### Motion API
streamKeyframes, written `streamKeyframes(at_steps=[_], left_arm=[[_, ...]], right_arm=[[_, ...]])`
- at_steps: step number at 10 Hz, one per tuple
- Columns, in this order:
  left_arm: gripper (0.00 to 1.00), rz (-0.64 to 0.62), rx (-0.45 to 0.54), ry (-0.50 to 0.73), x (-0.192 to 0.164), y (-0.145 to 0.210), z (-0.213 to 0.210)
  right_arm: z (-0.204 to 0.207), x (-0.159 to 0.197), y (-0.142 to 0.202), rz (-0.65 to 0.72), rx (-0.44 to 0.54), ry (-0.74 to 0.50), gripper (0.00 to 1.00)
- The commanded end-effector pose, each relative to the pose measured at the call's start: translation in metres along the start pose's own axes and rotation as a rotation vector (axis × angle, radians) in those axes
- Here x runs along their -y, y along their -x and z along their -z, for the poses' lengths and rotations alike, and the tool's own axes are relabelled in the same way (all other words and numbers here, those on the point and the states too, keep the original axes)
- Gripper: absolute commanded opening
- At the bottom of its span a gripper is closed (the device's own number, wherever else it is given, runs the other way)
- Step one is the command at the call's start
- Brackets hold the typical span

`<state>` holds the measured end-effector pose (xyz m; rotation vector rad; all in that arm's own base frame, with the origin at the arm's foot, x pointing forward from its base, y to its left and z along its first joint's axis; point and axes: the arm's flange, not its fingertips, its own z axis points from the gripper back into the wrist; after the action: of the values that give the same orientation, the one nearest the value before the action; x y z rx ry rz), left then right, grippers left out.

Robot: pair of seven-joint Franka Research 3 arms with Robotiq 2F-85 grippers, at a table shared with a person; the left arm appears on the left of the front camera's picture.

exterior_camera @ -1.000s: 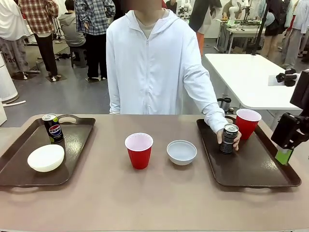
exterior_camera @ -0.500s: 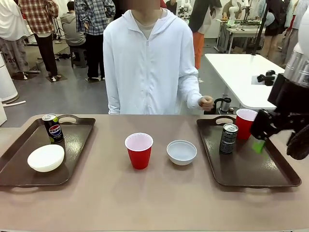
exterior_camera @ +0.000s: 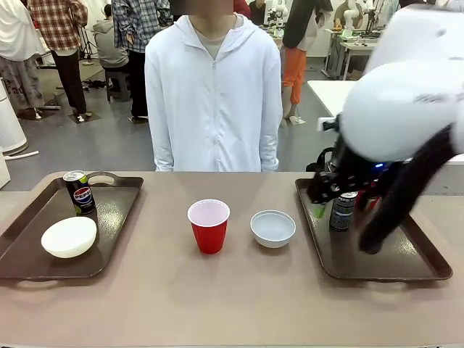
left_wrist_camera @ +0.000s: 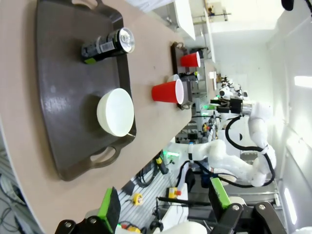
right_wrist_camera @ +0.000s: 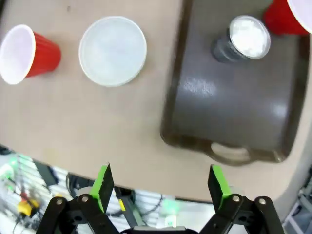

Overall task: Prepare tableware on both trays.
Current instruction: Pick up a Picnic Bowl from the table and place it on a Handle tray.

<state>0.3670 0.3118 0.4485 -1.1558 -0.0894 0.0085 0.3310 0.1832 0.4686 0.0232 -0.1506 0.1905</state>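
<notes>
Tableware lies in three groups across the counter. Farthest left you have the left tray. On it the Pepsi can stands upright at the far end, with a white bowl nearer you, the two apart. Your left pincer looks across that tray toward the right in its own wrist view. It is released, with nothing between the jaws (green pads well apart).

In the middle, on bare counter between the trays, a red cup stands mouth up. Just to its right sits a second white bowl, near the cup but not touching. Beyond them a person in a white hooded jacket stands at the far side, arms at the sides.

On the right, the right tray carries a dark can, upright in its far left part. A second red cup stands just right of the can at the far end (from the front your arm hides most of it). Your right arm reaches over this tray. The right pincer hangs by the tray's left rim, just left of the dark can, jaws wide and gripping nothing.
</notes>
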Motion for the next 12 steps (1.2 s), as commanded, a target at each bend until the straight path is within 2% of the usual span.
streamKeyframes(at_steps=[1, 2, 4, 5, 7, 9, 12], left_arm=[[0.96, -0.003, 0.006, -0.003, 0.002, 0.002, -0.001], [0.96, -0.003, 0.006, -0.003, 0.002, 0.002, -0.001], [0.96, -0.003, 0.006, -0.003, 0.002, 0.002, -0.001], [0.96, -0.003, 0.006, -0.003, 0.002, 0.002, -0.001], [0.96, -0.003, 0.006, -0.003, 0.002, 0.002, -0.001], [0.96, -0.003, 0.006, -0.003, 0.002, 0.002, -0.001], [0.96, -0.003, 0.006, -0.003, 0.002, 0.002, -0.001]], right_arm=[[0.027, -0.022, -0.043, 0.051, -0.015, 0.041, 1.00], [0.037, -0.033, -0.059, 0.060, -0.004, 0.035, 1.00], [0.050, -0.033, -0.083, 0.054, 0.058, 0.060, 1.00], [0.056, -0.029, -0.092, 0.072, 0.082, -0.004, 1.00], [0.071, -0.017, -0.105, 0.087, 0.105, -0.031, 1.00], [0.088, -0.013, -0.103, 0.102, 0.079, -0.108, 1.00], [0.122, -0.014, -0.095, 0.090, 0.070, -0.110, 1.00]])
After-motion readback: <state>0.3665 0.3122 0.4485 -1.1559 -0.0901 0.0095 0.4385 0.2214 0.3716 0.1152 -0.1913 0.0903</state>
